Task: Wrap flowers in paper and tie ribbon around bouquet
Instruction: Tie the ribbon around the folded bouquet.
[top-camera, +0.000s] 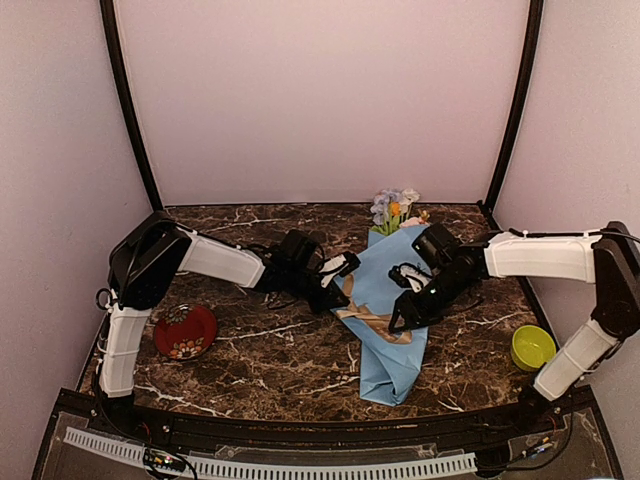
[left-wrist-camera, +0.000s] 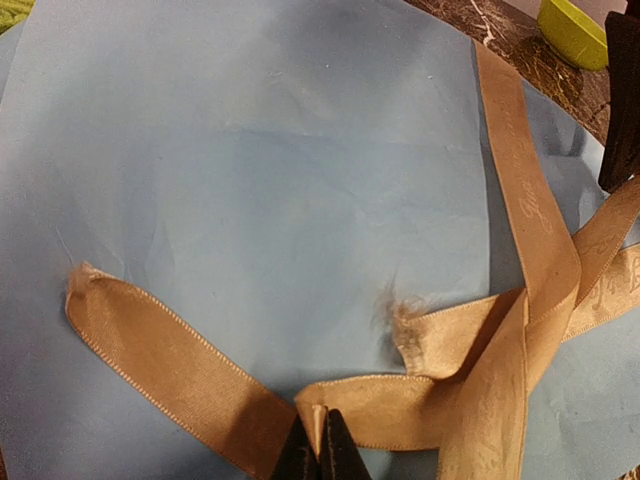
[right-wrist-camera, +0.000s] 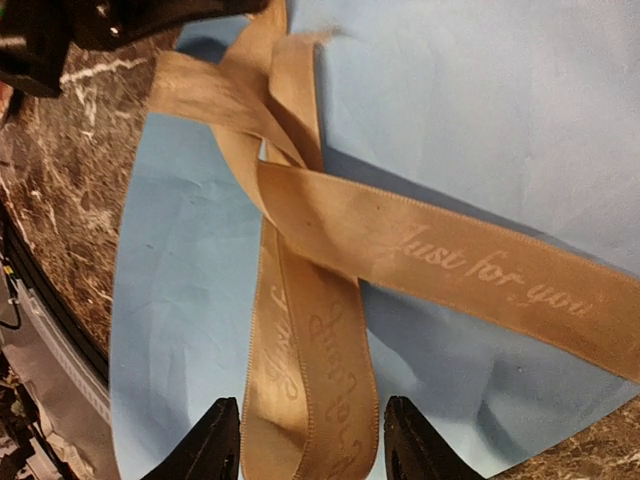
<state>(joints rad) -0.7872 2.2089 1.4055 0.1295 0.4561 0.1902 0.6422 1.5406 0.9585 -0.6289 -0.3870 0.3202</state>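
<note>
We saw the bouquet (top-camera: 395, 340) lying on the table (top-camera: 280, 360) between the two arms, narrow end toward the near edge. The flowers (top-camera: 394, 207) stuck out at its far end. The light-blue side of the paper (left-wrist-camera: 250, 180) faced up.

The ribbon (right-wrist-camera: 470, 270) lay across the middle of the paper, its strands crossing one another in a loose tangle, with "Just for you" printed along it. Two frayed ends rested on the paper in the left wrist view.

The left gripper (left-wrist-camera: 318, 452) was closed tight, pinching a fold of ribbon between its tips at the bouquet's left side. The right gripper (right-wrist-camera: 312, 445) stood about half open over the bouquet's right side. Two ribbon strands ran between its fingers (right-wrist-camera: 215, 445), and we could not tell whether they touched.

A red dish (top-camera: 185, 332) sat near the left arm and a green bowl (top-camera: 532, 347) near the right, both well apart from the bouquet.
</note>
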